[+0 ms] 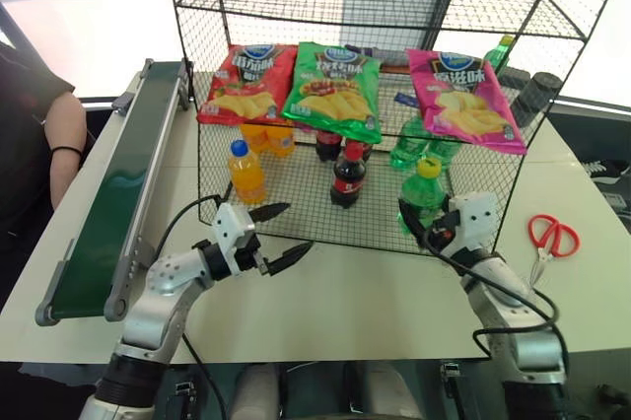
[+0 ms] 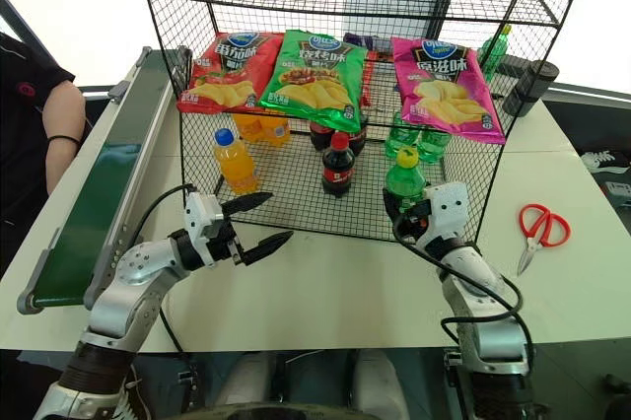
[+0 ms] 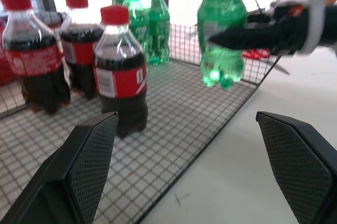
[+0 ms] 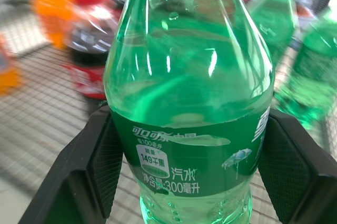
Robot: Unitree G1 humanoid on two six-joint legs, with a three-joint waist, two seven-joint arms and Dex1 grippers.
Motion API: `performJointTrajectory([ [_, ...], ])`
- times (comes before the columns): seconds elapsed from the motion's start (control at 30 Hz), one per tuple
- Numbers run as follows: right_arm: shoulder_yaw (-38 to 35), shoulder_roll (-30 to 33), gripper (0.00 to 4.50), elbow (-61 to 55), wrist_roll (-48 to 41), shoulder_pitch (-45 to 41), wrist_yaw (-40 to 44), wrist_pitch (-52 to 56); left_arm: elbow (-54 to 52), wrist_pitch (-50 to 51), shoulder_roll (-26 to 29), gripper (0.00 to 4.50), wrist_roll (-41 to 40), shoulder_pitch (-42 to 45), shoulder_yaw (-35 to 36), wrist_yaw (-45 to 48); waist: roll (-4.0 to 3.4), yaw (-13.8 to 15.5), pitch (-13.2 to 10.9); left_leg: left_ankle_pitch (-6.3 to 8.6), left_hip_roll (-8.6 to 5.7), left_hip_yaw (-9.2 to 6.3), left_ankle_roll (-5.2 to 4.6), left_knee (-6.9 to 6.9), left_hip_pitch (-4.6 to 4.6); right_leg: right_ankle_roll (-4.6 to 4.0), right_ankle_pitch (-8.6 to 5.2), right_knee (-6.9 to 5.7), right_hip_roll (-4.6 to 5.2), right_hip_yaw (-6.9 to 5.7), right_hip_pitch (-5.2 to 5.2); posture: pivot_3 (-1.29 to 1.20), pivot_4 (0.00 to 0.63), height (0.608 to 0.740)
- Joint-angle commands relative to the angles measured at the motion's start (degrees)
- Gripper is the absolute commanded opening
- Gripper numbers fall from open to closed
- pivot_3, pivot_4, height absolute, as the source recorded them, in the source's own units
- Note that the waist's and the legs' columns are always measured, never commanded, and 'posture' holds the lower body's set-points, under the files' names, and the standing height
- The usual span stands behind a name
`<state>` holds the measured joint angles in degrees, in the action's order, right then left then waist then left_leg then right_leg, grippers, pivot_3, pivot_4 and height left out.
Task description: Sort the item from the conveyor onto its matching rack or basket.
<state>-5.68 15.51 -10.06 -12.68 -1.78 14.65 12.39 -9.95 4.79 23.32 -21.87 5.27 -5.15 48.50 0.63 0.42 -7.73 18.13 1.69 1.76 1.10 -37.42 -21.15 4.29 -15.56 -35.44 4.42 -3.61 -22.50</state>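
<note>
A pale table (image 1: 375, 302) carries the conveyor (image 1: 118, 203) along its left edge and the wire basket (image 1: 306, 218) across the far middle. The right gripper (image 1: 419, 226) grips the green soda bottle (image 1: 422, 195) upright over the basket's near right corner. The left gripper (image 1: 281, 234) hangs open over bare tabletop near the basket's front edge. Red scissors (image 1: 548, 240) lie at right.
</note>
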Motion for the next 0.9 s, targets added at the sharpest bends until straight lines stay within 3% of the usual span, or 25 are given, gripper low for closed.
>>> performJointTrajectory([
  [0.03, -3.4, -2.1, 3.02, 6.3, 1.6, -5.3, -4.4, -6.3, -2.4, 0.1, -0.5, 4.46, -0.6, 1.0, 0.0, -0.3, -0.07, 0.0, 0.0, 0.00, 0.00, 0.01, 0.00, -0.01, 0.00, 0.00, 0.00, -0.02, -0.01, 0.00, -0.01, 0.00, 0.150, 0.740],
  [0.27, -6.4, -2.9, 3.02, 22.0, 2.5, -12.7, -7.3, -13.4, -2.9, 0.4, -0.7, 4.46, -0.6, 1.0, 0.0, -0.2, -0.15, 0.0, 0.0, -0.01, 0.01, 0.03, 0.01, 0.00, -0.02, 0.00, 0.00, 0.00, -0.01, 0.01, -0.02, 0.00, 0.150, 0.740],
  [0.53, -6.4, -3.6, 3.02, 24.2, -0.1, -13.9, -4.0, -15.2, -3.9, 0.8, -0.6, 4.46, -0.7, 0.3, 0.3, -0.5, -0.18, -0.2, 0.0, -0.01, 0.04, 0.03, 0.01, 0.00, 0.00, 0.00, 0.00, -0.01, -0.01, 0.02, 0.01, 0.00, 0.150, 0.740],
  [0.63, -6.3, -3.8, 4.47, 23.2, -0.7, -13.5, -3.3, -14.8, -3.8, 0.6, -0.7, 4.50, -0.5, -0.1, 0.1, -0.4, -0.19, -0.2, 0.0, -0.01, 0.06, 0.03, 0.01, 0.00, 0.00, 0.00, 0.00, -0.02, -0.01, 0.03, 0.01, 0.00, 0.150, 0.740],
  [0.9, -5.0, -2.8, 4.47, 13.7, 2.4, -7.5, -5.0, -13.2, -2.2, -0.1, -0.6, 4.50, -0.3, 0.2, 0.1, 0.5, -0.20, 0.0, 0.1, -0.01, 0.06, 0.03, 0.01, 0.00, 0.04, 0.00, 0.00, -0.01, 0.01, 0.03, 0.05, 0.00, 0.150, 0.740],
])
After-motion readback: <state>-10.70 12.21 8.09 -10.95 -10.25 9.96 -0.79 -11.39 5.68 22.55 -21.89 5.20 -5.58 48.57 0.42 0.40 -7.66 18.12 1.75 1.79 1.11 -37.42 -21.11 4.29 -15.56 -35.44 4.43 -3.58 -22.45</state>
